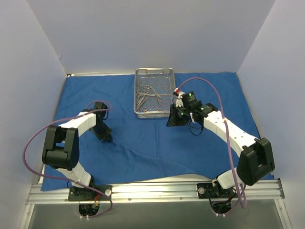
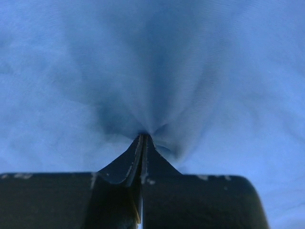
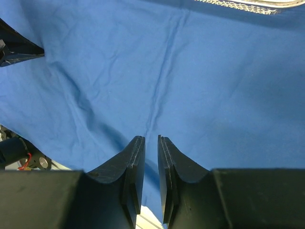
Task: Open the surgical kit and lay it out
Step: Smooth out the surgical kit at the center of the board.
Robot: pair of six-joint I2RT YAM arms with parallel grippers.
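Observation:
The royal-blue cloth wrap (image 1: 143, 143) lies spread over the table. The silver wire-mesh tray (image 1: 165, 95) stands on it at the back centre, with several silver scissor-handled instruments (image 1: 147, 93) inside. My left gripper (image 1: 107, 137) is down on the cloth left of centre. In the left wrist view it (image 2: 143, 136) is shut on a pinch of the cloth (image 2: 157, 71), and folds radiate from the tips. My right gripper (image 1: 169, 121) hovers just right of the tray's near corner. Its jaws (image 3: 151, 139) stand a narrow gap apart and empty above the cloth (image 3: 190, 81).
White walls (image 1: 143, 33) close in the back and both sides. A metal rail (image 1: 157, 191) runs along the near edge, holding both arm bases. The tray's rim (image 3: 238, 4) shows at the top of the right wrist view, and the left gripper's tip (image 3: 19, 47) shows at its left.

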